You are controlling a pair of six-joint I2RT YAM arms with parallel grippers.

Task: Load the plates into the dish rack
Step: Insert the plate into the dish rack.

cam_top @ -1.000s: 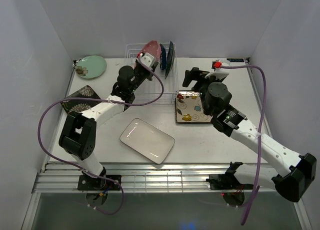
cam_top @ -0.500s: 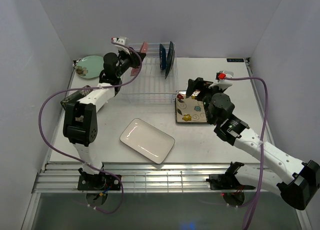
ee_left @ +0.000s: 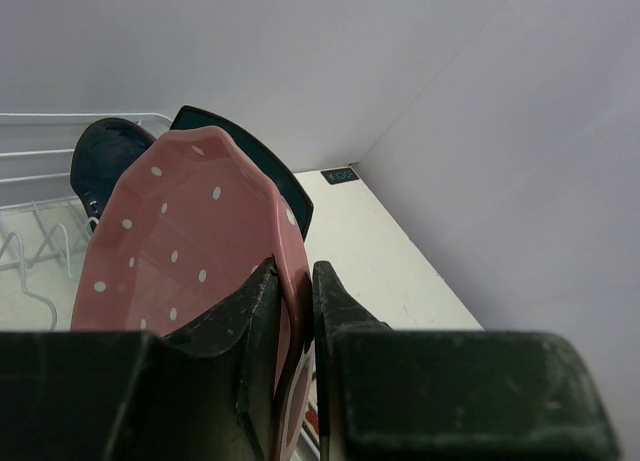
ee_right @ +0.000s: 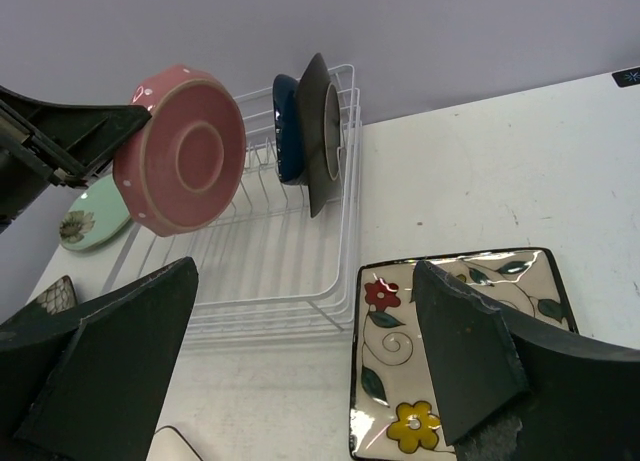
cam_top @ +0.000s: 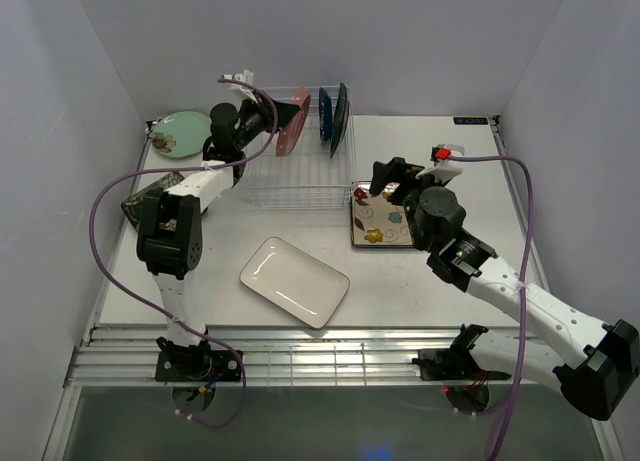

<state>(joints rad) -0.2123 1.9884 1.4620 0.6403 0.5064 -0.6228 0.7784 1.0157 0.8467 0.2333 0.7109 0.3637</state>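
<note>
Plates, seven in view, with rack, on a white table (cam_top: 420,301).

1. Pink dotted plate (ee_left: 180,251): the left claw (ee_left: 292,286) is clenched on its rim. We see it held on edge and tilted over the left part of the dish rack (cam_top: 295,186), underside toward the right arm. We cannot tell whether it touches the wires.
2. Dark blue plate (ee_right: 285,126): upright at the right end of the rack.
3. Darker plate (ee_right: 320,131): upright, just beside item 2.
4. Patterned square plate (cam_top: 380,226): flat on the table, just right of the rack. The right claw (ee_right: 305,271) hangs over its far edge, spread wide and grasping nothing.
5. White rectangular plate (cam_top: 293,281): flat, in front of the rack, apart from it.
6. Pale green round plate (cam_top: 180,134): flat, far left corner.
7. Dark floral plate (cam_top: 135,206): left edge of the table, partly hidden by the left arm.
</note>
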